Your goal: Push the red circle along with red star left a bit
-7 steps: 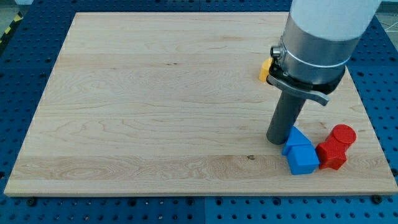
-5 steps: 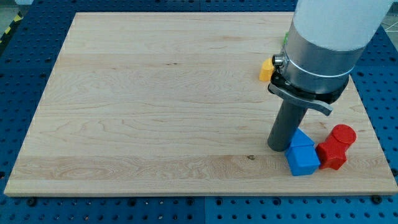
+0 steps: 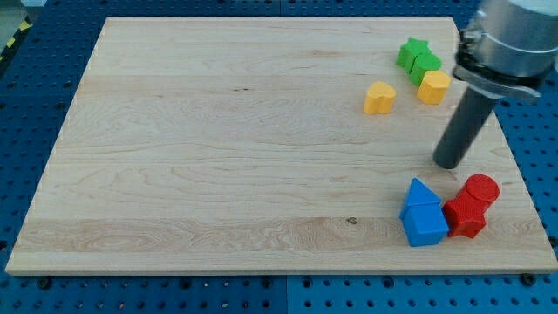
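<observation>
The red circle (image 3: 481, 188) stands near the board's lower right corner. The red star (image 3: 466, 215) touches it just below and to its left. My tip (image 3: 448, 163) rests on the board above and a little left of the red circle, apart from both red blocks. A blue triangle (image 3: 420, 192) and a blue cube (image 3: 425, 223) sit directly left of the red star, touching it.
A yellow heart (image 3: 379, 97), a yellow hexagon (image 3: 433, 87) and two green blocks (image 3: 418, 58) lie at the upper right. The wooden board's right edge (image 3: 516, 166) runs close beside the red circle.
My tip has moved right and up, away from the blue triangle's left side. The arm no longer hides the green and yellow blocks. Only the blue triangle has moved, slightly right.
</observation>
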